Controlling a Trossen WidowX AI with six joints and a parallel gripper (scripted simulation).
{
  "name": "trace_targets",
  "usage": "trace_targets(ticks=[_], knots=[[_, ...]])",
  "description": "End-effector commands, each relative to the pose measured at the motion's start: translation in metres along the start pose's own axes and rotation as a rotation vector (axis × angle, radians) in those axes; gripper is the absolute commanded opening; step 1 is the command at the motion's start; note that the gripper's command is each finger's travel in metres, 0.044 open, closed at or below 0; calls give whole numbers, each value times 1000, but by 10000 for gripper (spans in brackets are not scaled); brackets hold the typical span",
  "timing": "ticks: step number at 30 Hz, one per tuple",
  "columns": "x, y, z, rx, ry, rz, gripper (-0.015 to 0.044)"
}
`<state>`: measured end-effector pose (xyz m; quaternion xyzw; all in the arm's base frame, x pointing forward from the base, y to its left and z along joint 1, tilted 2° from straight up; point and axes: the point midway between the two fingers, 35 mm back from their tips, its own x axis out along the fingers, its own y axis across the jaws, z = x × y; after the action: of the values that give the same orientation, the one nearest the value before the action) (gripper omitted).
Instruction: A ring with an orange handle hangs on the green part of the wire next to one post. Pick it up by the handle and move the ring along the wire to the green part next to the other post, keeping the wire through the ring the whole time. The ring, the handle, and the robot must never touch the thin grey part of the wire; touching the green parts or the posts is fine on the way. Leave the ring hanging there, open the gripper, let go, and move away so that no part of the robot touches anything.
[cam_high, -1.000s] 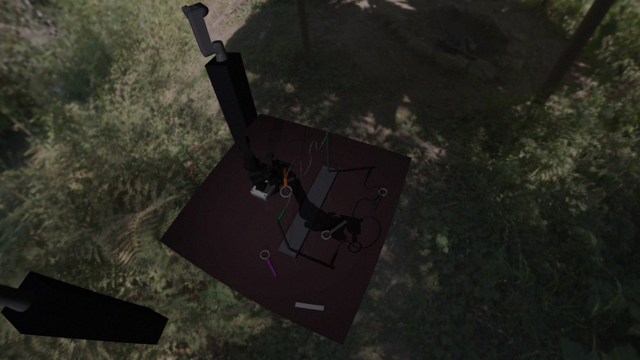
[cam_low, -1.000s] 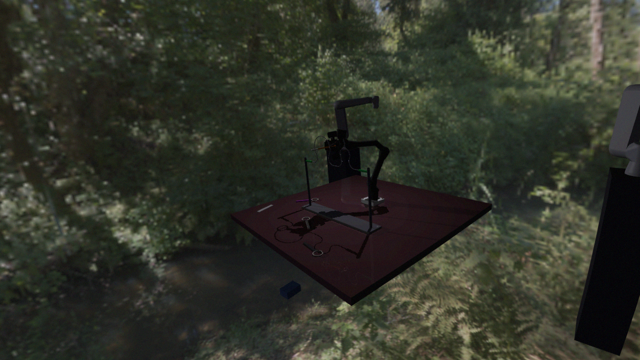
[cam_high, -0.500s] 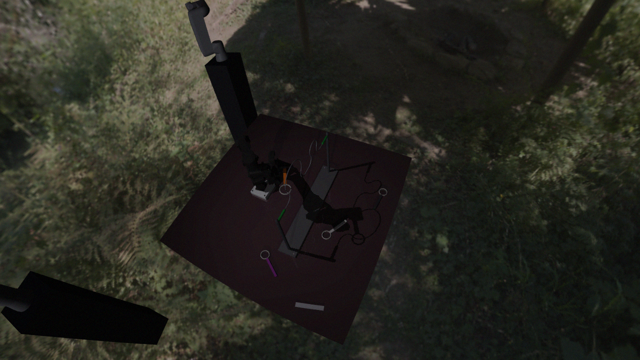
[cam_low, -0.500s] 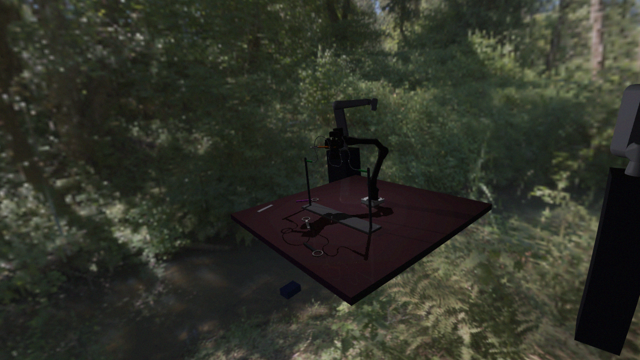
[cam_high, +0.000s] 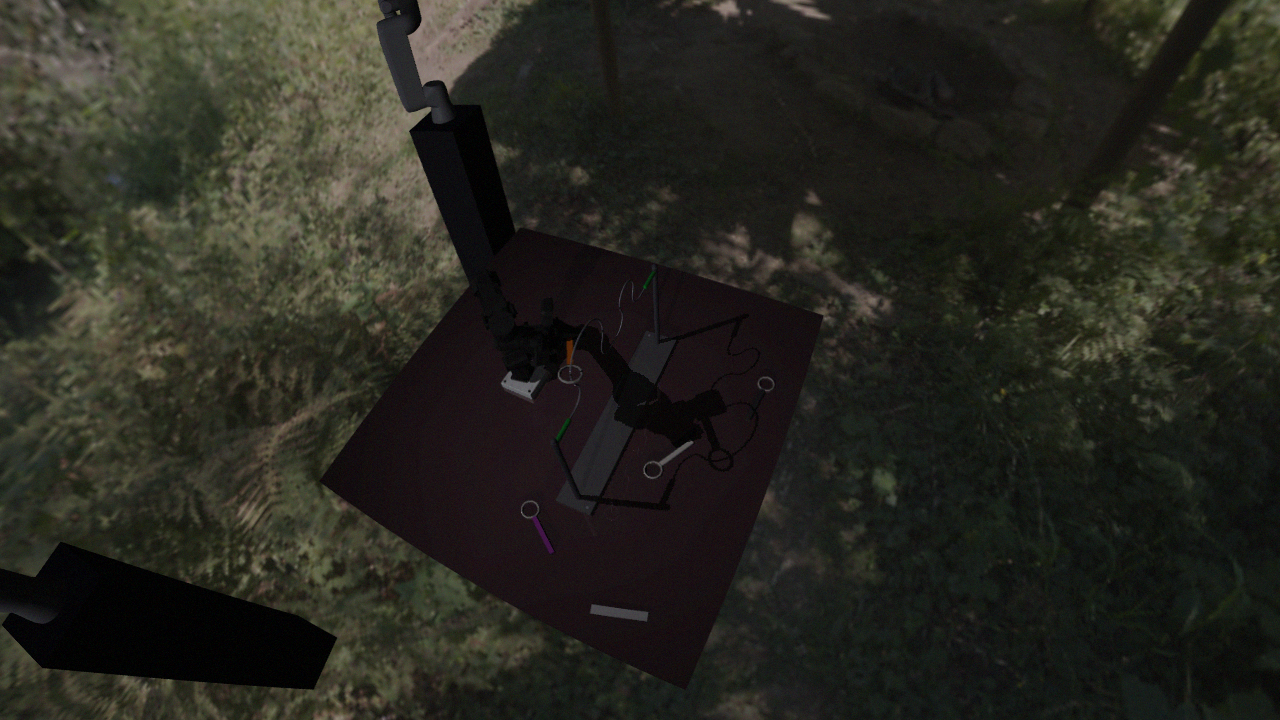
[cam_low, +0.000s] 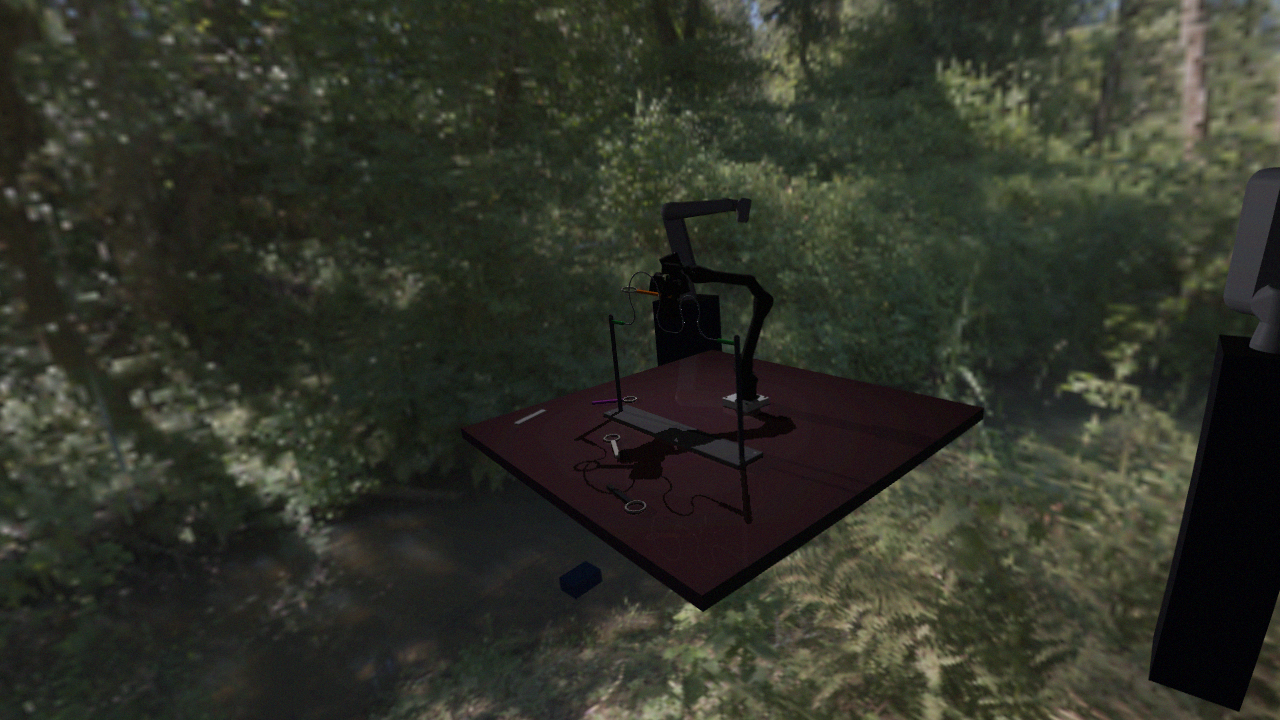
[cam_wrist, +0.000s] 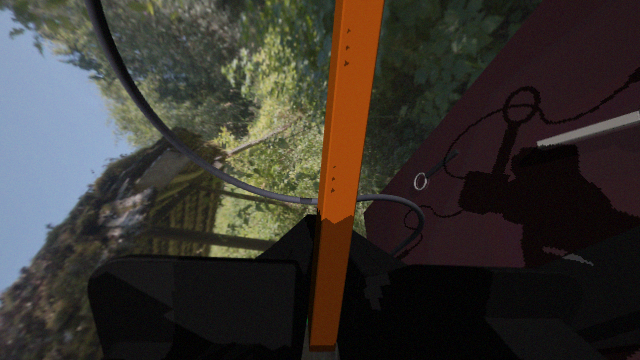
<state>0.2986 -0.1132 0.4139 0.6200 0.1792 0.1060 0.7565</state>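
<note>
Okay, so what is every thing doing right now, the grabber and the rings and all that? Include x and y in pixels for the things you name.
Gripper (cam_high: 556, 336) (cam_low: 664, 288) (cam_wrist: 318, 224): shut on the orange handle.
Orange handle (cam_high: 569, 351) (cam_low: 645, 291) (cam_wrist: 350, 110): held, off the table.
Posts (cam_high: 566, 469) (cam_low: 615, 367): standing upright.
Purple-handled ring (cam_high: 543, 534) (cam_low: 606, 401): lying on the table.
White-handled ring (cam_high: 675, 454) (cam_low: 614, 446): lying on the table.
White strip (cam_high: 618, 613) (cam_low: 529, 417): lying flat.
</note>
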Motion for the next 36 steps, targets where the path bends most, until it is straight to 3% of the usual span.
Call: trace_targets(ticks=[1, 36], knots=[[0, -2, 1, -50, -2, -30, -150], [-2, -17, 5, -437, -14, -275, -150]])
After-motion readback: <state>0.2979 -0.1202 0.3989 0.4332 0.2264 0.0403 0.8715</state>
